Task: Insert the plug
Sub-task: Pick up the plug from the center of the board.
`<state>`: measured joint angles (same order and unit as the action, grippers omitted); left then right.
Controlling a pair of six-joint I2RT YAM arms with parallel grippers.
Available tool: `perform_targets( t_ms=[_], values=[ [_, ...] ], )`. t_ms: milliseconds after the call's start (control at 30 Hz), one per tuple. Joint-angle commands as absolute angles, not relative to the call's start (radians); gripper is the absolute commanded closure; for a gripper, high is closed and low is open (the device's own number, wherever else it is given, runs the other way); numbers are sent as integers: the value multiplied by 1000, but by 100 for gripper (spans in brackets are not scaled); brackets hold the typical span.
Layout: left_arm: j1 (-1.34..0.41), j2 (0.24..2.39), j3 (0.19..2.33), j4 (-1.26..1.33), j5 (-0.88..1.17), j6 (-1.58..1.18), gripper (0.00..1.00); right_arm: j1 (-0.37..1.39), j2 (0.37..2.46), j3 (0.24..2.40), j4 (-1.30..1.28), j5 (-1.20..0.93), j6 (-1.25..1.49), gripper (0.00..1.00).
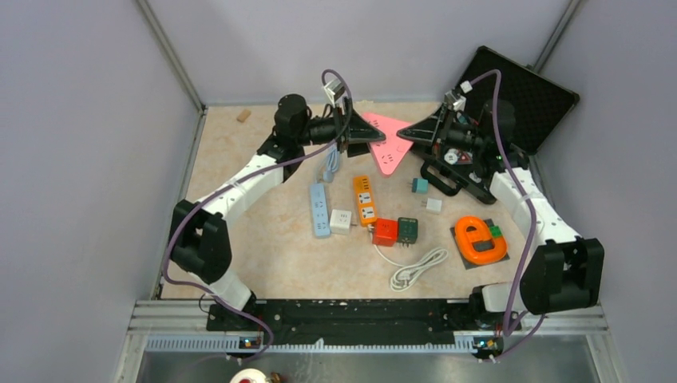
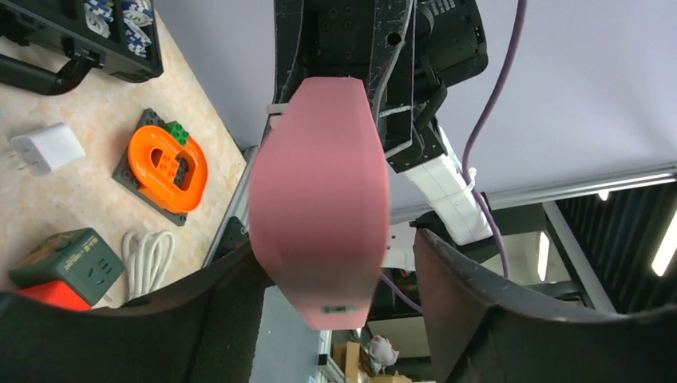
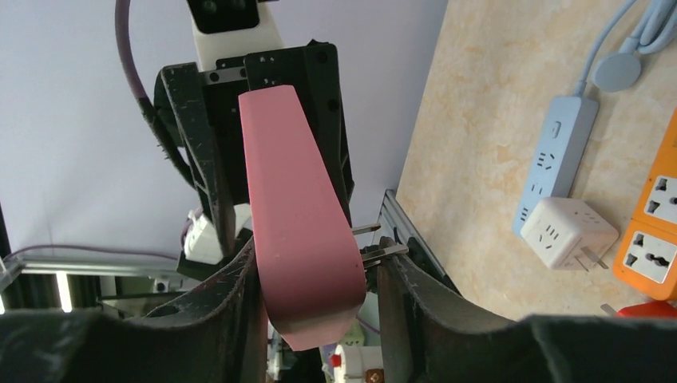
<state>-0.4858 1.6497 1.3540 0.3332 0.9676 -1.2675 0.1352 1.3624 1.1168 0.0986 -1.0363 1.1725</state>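
A flat pink plug (image 1: 389, 152) hangs above the back middle of the table, between both grippers. In the right wrist view the pink plug (image 3: 299, 231) lies against one finger of my right gripper (image 3: 315, 255), and its metal prongs (image 3: 383, 251) reach across to the other finger. That gripper (image 1: 401, 133) is shut on it. In the left wrist view the pink plug (image 2: 319, 199) sits between the jaws of my left gripper (image 2: 335, 247), with a clear gap on its right side. The left gripper (image 1: 383, 137) stands open around it.
Below the plug lie a blue power strip (image 1: 320, 209), a white cube adapter (image 1: 341, 221), an orange power strip (image 1: 365, 199), a red adapter (image 1: 386, 231), a green adapter (image 1: 408, 229) and a white cable (image 1: 417, 267). An orange ring on a dark plate (image 1: 480, 239) sits right; a black case (image 1: 519, 96) stands at back right.
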Motion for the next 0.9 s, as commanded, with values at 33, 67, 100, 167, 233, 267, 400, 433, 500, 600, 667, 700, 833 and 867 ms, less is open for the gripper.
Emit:
perform_targets(
  t_ms=[33, 67, 100, 167, 233, 267, 400, 433, 500, 600, 667, 700, 833, 867],
  values=[
    [-482, 1561, 1250, 508, 860, -1366, 27, 143, 1270, 1054, 277, -939, 1287, 100],
    [-482, 1559, 1221, 567, 842, -1415, 28, 143, 1266, 1048, 297, -932, 1299, 100],
    [-483, 1561, 1193, 639, 824, -1465, 30, 144, 1265, 1049, 302, -928, 1300, 100],
    [-487, 1563, 1150, 744, 797, -1552, 34, 144, 1260, 1060, 284, -914, 1282, 100],
    [-495, 1564, 1140, 752, 782, -1554, 39, 143, 1256, 1066, 265, -902, 1272, 100],
    [-499, 1564, 1144, 737, 778, -1542, 39, 143, 1258, 1068, 262, -899, 1270, 100],
    [-516, 1560, 1176, 657, 755, -1487, 40, 144, 1258, 1065, 250, -892, 1264, 100],
    [-517, 1559, 1186, 631, 749, -1473, 40, 144, 1258, 1062, 248, -891, 1261, 100],
    [-517, 1562, 1202, 606, 739, -1456, 40, 144, 1256, 1055, 247, -893, 1261, 100],
    [-518, 1581, 1225, 600, 738, -1457, 46, 143, 1251, 1044, 249, -887, 1261, 100],
    [-521, 1587, 1236, 586, 735, -1453, 59, 144, 1252, 1041, 248, -887, 1261, 100],
    [-521, 1589, 1238, 574, 732, -1449, 67, 143, 1255, 1039, 248, -888, 1260, 100],
    [-520, 1580, 1244, 484, 712, -1397, 89, 143, 1256, 1028, 221, -882, 1245, 100],
    [-521, 1574, 1244, 455, 705, -1380, 96, 144, 1255, 1020, 218, -881, 1239, 99]
  ],
)
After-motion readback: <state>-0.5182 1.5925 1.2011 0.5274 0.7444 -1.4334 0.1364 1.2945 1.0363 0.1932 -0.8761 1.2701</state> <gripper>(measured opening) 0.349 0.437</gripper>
